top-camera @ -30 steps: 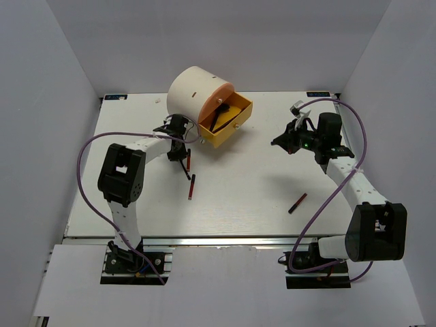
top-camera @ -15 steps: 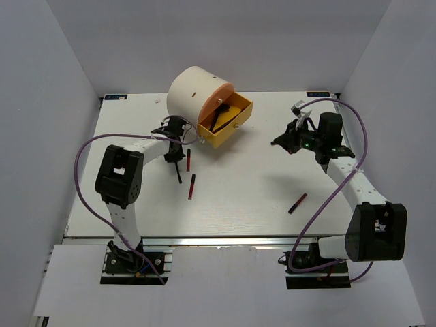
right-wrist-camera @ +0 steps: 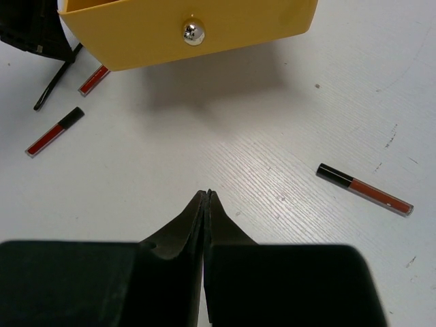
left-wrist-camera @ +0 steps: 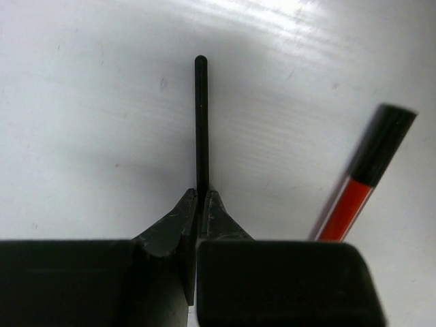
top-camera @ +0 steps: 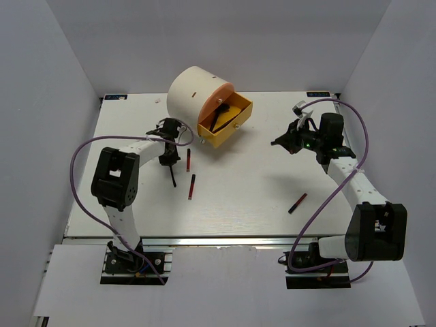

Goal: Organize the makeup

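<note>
Partly done. Pinching brush (left-wrist-camera: 201,122) w/ L gripper (left-wrist-camera: 201,204), narrow, low over table, left of drawer (top-camera: 235,121). Shut on nothing w/ R gripper (right-wrist-camera: 206,204). Prob. dark items in drawer already. Left to stow: brush, 3 sticks (top-camera: 192,186).

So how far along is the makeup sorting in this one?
Done: some dark items already lie in the open yellow drawer. In hand: the left tool is pinched on a thin black brush, while the right tool is shut and empty. Left: three red-and-black sticks lie loose on the table.
</note>
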### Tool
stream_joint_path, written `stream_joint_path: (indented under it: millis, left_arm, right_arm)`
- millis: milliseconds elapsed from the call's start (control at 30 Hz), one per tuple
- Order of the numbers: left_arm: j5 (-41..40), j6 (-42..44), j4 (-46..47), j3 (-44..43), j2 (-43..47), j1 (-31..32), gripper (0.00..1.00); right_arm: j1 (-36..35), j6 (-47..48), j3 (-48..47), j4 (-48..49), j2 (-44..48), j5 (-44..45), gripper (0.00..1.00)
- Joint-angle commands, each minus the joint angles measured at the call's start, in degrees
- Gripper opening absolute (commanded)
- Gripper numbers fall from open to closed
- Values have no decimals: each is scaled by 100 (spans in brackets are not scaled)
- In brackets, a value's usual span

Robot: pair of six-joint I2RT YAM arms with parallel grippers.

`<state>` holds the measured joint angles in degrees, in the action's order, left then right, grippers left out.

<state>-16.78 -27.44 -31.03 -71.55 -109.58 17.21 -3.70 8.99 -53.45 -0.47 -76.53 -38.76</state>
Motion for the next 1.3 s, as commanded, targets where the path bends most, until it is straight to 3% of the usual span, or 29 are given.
stream_joint_path:
  millis: [0,433,600,767,1100,1267]
  left_arm:
    - [191,72,-563,168,445,-69,0]
    - [1395,274,263,800,2948,1,0]
    - [1503,739,984,354,3505,861,0]
    - [1501,1469,1169,-1058,2744,1591,0]
    - [1397,3348,933,-3617,476,1970,0]
    - [975,3912,922,-4130,-62,2111,0]
  right_arm:
    - [45,-21,54,117,200,-52,2]
    - [54,-56,10,126,130,-114,2]
    - [54,-29,-51,73,103,-131,2]
    - [54,-47,-95,73,68,-202,2]
    - [54,6,-86,73,182,-254,2]
    - [54,-3,-104,91,174,-255,2]
